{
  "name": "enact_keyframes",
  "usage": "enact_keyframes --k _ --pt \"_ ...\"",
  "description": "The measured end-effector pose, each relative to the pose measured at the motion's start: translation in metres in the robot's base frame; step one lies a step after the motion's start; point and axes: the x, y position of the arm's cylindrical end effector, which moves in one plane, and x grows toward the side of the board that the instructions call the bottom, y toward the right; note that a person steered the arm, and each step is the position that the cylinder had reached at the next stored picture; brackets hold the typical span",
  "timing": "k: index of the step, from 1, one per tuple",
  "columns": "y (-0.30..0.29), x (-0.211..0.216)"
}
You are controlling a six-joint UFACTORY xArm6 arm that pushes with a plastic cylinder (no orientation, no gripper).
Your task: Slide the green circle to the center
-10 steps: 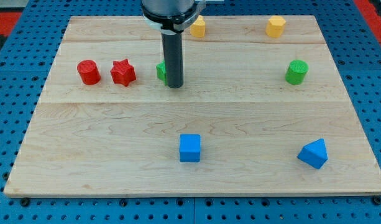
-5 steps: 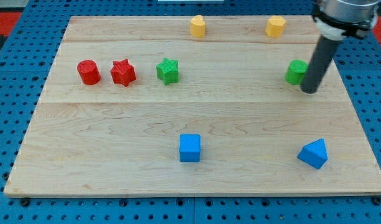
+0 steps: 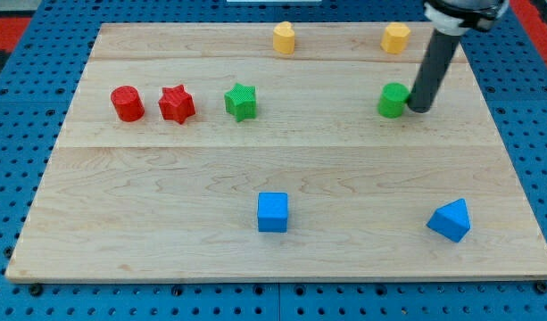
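Pale wooden planks form the surface [image 3: 166, 196], set on blue pegboard. On it the green circle [image 3: 393, 100] stands in the view's upper right, well apart from the middle. My tip [image 3: 419, 109] touches its right flank, so a push would likely carry it leftward toward the center. No pincer exists on this rod, so nothing is pinched. Counting outward: one green star [image 3: 241, 101], one red star [image 3: 176, 103], one red circle [image 3: 127, 103], two yellow blocks [image 3: 284, 37] [image 3: 396, 37], one blue cube [image 3: 273, 212], one blue wedge-like block [image 3: 450, 220].

Wooden board [image 3: 166, 187] with red, green, yellow, blue blocks
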Motion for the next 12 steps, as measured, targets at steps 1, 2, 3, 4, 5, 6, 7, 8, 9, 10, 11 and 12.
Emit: enact_keyframes --k 1,2,3,4,5,6,7,8,9,10,11,12 --pt "-0.025 0.003" --pt "-0.019 0.003" --pt "-0.019 0.003" --pt "-0.012 -0.011" --pt "0.009 -0.057" --pt "0.003 -0.063" --pt "0.008 -0.045" --pt "0.008 -0.03" --pt "-0.003 -0.028" --pt "-0.028 -0.028" --pt "-0.04 -0.028" --pt "-0.065 -0.025"
